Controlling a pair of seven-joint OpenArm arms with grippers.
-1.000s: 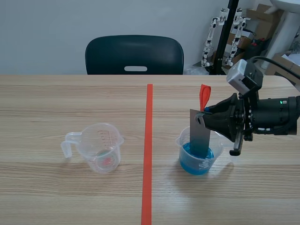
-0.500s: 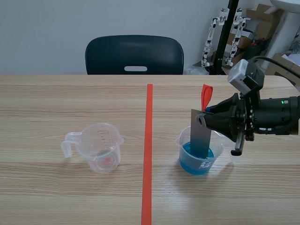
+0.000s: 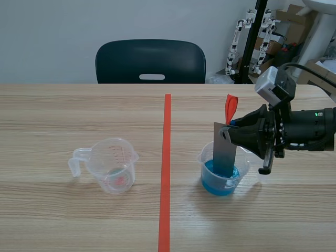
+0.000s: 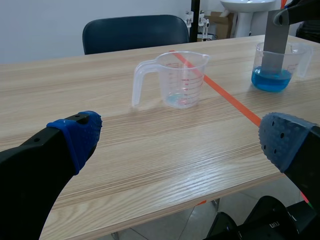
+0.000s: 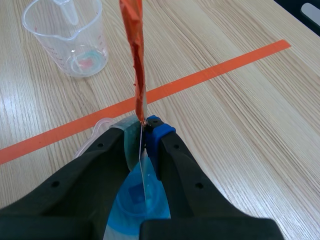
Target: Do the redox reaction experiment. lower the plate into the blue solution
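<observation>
Plainly the plate (image 3: 224, 149) is a thin, flat sheet of grey metal. I judge it light and stiff, unlikely to bend, but smooth enough on its faces to slide in a weak pinch. The best hold is at its top edge, where the pads stay above the liquid, and that is where it is held now. The right gripper (image 3: 231, 131) has its jaws closed on that upper edge. In the right wrist view the plate (image 5: 144, 172) shows edge-on as a thin line clamped between the blue pads.

The plate is a dull, even grey rectangle, taller than it is wide. A red ribbon (image 3: 230, 107) rises from its top, twisted and upright. The plate stands nearly upright inside the beaker (image 3: 202, 156), and its lower end appears to sit below the surface of the blue solution (image 3: 209, 178). Whether it touches the bottom of the beaker cannot be told. The solution fills roughly the lower half of the beaker, so most of the plate shows above it.

An orange tape line (image 3: 166, 168) runs beside the beaker. Beyond that line, well apart from the beaker, stands a measuring cup (image 3: 113, 165) with a handle. The left gripper (image 4: 182, 142) is farther from the beaker than the cup is. Its fingers are spread wide with nothing between them.
</observation>
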